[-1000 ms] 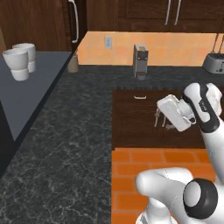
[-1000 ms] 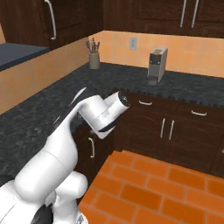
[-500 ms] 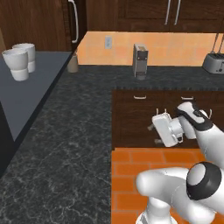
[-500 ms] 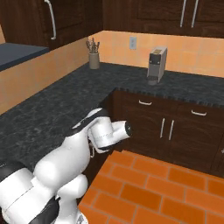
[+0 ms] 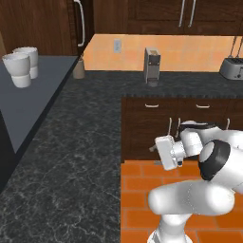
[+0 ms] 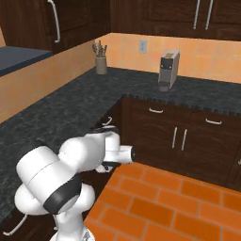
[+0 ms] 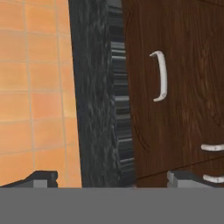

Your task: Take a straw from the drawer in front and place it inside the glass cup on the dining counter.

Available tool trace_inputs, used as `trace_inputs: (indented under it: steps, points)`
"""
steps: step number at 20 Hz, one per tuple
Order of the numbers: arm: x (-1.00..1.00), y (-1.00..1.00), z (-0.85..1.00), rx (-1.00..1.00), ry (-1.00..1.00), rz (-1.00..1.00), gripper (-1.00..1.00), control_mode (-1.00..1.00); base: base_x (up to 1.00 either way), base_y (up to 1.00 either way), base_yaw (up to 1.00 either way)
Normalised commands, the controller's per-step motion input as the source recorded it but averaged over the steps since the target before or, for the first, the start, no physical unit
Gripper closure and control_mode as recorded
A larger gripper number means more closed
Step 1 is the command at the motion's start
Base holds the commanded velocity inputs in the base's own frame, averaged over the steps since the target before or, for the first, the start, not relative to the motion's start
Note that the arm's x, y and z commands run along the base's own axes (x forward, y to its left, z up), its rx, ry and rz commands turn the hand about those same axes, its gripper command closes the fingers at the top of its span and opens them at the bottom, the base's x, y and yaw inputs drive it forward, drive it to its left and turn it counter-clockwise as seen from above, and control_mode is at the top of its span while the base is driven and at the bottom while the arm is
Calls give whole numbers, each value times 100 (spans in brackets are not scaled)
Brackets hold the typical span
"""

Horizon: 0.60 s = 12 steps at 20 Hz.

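Gripper [image 7: 111, 177] spread wide, holding nothing, aimed at closed drawer [image 7: 175, 83] front just under black counter [image 7: 94, 87] edge. Short silver handle [image 7: 160, 75] beyond fingertips, apart from them. Coffee machine [image 5: 152, 65] on counter, far behind drawer.

The claw [image 7: 109, 177] faces the drawer [image 7: 175, 83], just below the counter edge [image 7: 98, 87].

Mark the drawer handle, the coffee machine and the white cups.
drawer handle [image 7: 160, 76]: hand view, middle of the short silver bar.
coffee machine [image 5: 152, 65]: left base view, front of its grey body.
white cups [image 5: 21, 65]: left base view, side of the nearer stack.
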Motion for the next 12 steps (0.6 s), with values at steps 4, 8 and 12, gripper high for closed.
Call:
trace_inputs:
  steps: [4, 8, 12]
  points:
    - [22, 35, -39, 2, 0, 7, -100, -100, 0, 0, 0]
    - [21, 21, -32, 0, 0, 5, -100, -100, 0, 0, 0]
    - [15, 1, -33, 2, 0, 5, -100, -100, 0, 0, 0]
